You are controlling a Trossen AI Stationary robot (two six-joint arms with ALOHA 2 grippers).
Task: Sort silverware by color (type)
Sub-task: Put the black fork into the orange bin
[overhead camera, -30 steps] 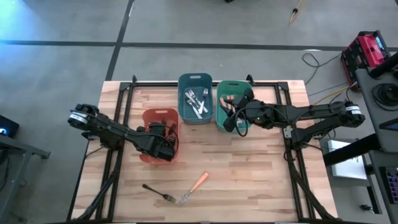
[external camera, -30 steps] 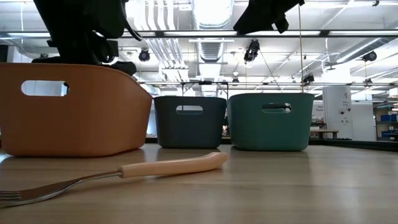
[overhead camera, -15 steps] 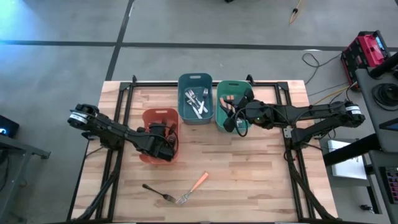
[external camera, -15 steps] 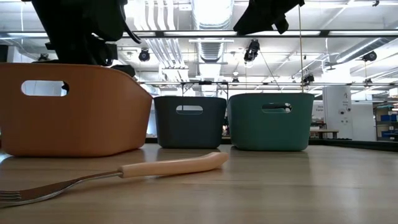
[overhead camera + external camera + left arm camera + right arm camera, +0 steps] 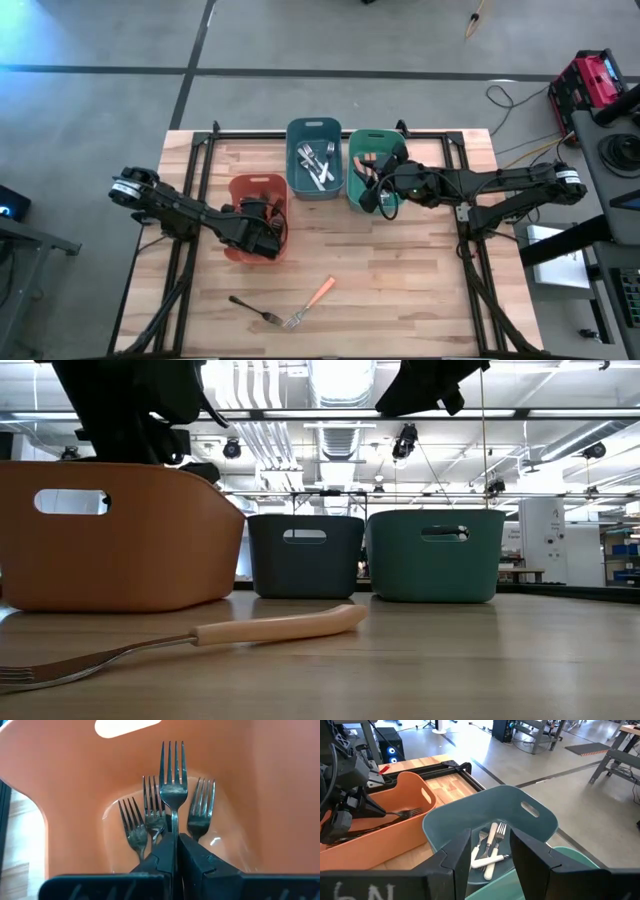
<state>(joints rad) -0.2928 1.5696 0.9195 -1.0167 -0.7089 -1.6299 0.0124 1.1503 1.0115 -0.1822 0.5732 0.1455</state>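
High view: left gripper (image 5: 262,228) sits over the salmon bin (image 5: 240,249), left side of table (image 5: 420,290). Right gripper (image 5: 372,185) hovers over the green bin (image 5: 354,200), far side, w/ blue bin (image 5: 296,192) between the two. Two pieces lie loose on the near table: a dark fork (image 5: 252,308) and an orange-handled fork (image 5: 311,302), tips almost meeting.

Low view: orange-handled fork lies flat in front of the three bins; arms only partly seen above.

Left wrist view: fingers (image 5: 161,854) pinched tight on the neck of a held fork (image 5: 172,785), tines pointing away, over three more dark forks (image 5: 150,815) in the bin bottom.

Right wrist view: fingers (image 5: 454,854) partly open, holding nothing; silver pieces (image 5: 490,847) lie in the blue bin.

Handling (a judgement): forks are light, stiff, slick metal; best taken across the neck or mid-handle, since a flat one offers little edge off the wood.
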